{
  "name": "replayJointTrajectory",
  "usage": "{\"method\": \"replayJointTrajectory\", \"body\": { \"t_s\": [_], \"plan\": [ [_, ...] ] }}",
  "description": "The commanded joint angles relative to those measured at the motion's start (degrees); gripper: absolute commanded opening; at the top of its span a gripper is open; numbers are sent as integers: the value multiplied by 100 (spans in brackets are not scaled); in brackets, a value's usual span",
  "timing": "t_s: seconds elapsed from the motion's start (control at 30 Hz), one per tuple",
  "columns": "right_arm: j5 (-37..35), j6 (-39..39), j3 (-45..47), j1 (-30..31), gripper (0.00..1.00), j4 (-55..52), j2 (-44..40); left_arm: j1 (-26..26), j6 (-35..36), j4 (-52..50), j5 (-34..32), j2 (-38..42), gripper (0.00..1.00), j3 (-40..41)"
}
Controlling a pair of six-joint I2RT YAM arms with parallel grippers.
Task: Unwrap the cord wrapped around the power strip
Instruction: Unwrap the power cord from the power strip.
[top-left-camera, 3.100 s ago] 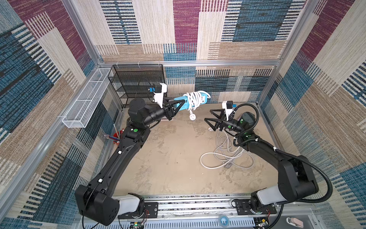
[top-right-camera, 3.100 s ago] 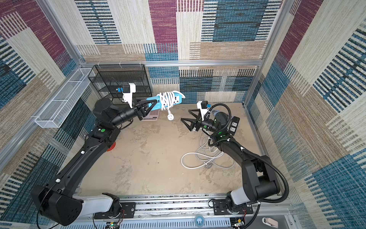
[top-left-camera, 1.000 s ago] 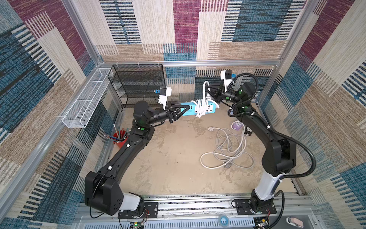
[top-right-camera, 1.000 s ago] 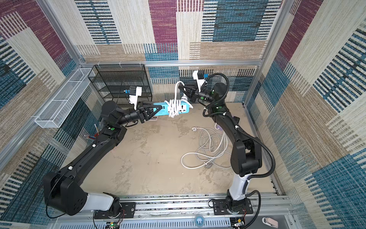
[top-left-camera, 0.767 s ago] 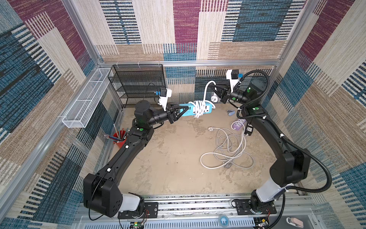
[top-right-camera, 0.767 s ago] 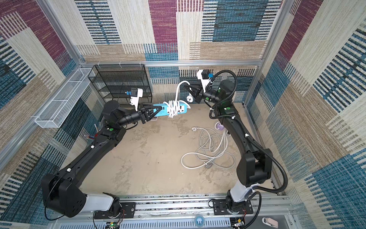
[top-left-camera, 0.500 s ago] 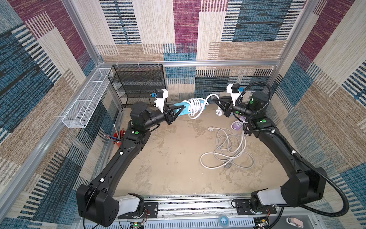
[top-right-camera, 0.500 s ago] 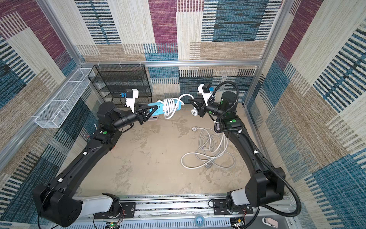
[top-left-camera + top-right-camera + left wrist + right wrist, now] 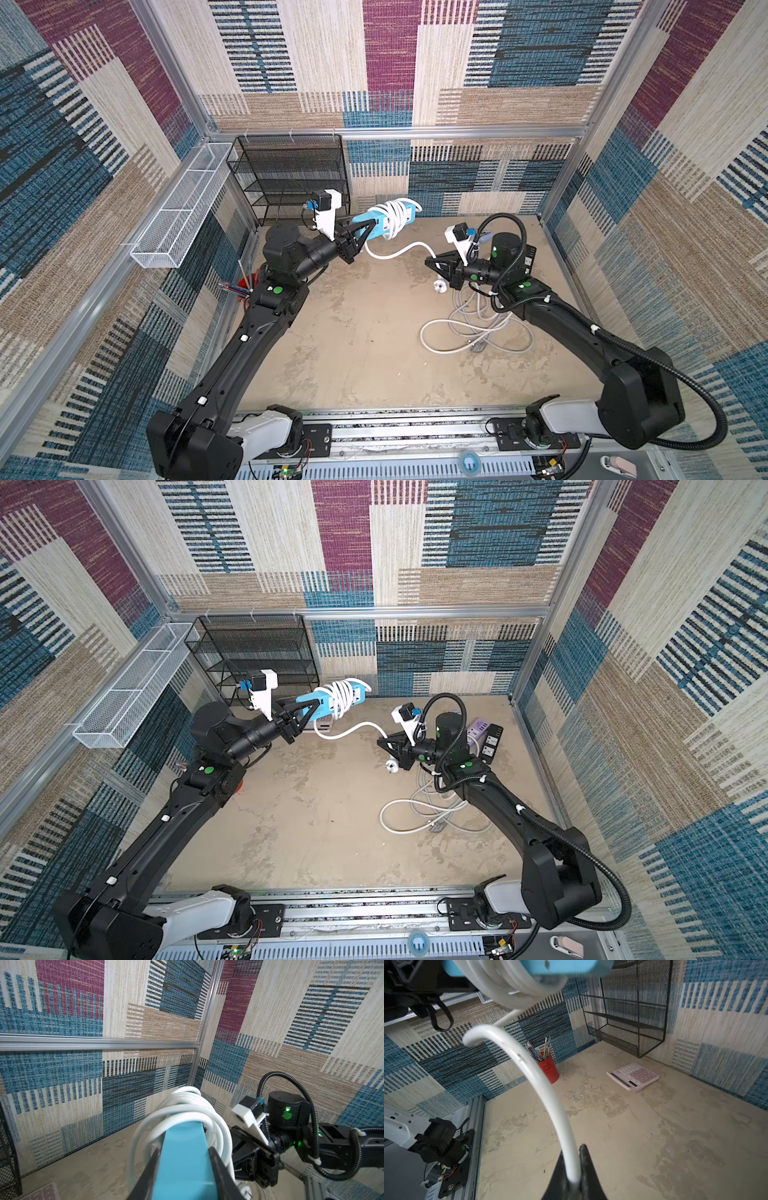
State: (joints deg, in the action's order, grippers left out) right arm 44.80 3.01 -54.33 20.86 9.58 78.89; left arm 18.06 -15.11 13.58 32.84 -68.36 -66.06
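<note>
The blue power strip (image 9: 376, 223) (image 9: 319, 700) hangs in the air near the back wall, with my left gripper (image 9: 368, 227) (image 9: 312, 706) shut on its near end. Several turns of white cord (image 9: 395, 212) (image 9: 341, 692) are still wound around its far half. One freed stretch of cord (image 9: 399, 252) (image 9: 349, 730) sags from the strip across to my right gripper (image 9: 431, 262) (image 9: 383, 742), which is shut on it, lower and to the right. The plug (image 9: 438, 286) dangles just below that gripper. The right wrist view shows the cord (image 9: 533, 1068) pinched between the fingers.
A pile of loose cables (image 9: 473, 328) lies on the table under the right arm, with other power strips (image 9: 486, 737) behind it. A black mesh rack (image 9: 291, 178), a white wire basket (image 9: 178, 212), a red pen cup (image 9: 549, 1069) and a calculator (image 9: 633, 1076) stand at the back left.
My right gripper has swung with the cord from behind the strip down and forward to below it, drawing a turn off. The left gripper has drawn the strip slightly left.
</note>
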Motion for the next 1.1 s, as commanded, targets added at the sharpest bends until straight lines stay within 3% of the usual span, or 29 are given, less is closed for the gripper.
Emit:
{"method": "replayJointTrajectory", "body": {
  "t_s": [0.0,0.27,0.43,0.63,0.9,1.07],
  "plan": [
    [113,465,97,49,0,923,312,-1,-336,783,462,-17,0,-37],
    [-107,769,-446,53,0,1922,1538,73,-1344,1700,1449,-353,0,-136],
    [-130,781,-1407,-87,0,2073,2376,233,-1698,2023,1949,-575,0,-255],
    [41,798,-2916,-582,0,1687,2917,432,-1622,1874,2261,-783,0,-362],
    [47,218,-5419,-1111,0,39,2889,475,-1174,1249,2089,-952,0,-435],
    [-63,-132,-6074,-1393,0,-867,2452,466,-371,175,1356,-844,0,-557]
  ]
}}
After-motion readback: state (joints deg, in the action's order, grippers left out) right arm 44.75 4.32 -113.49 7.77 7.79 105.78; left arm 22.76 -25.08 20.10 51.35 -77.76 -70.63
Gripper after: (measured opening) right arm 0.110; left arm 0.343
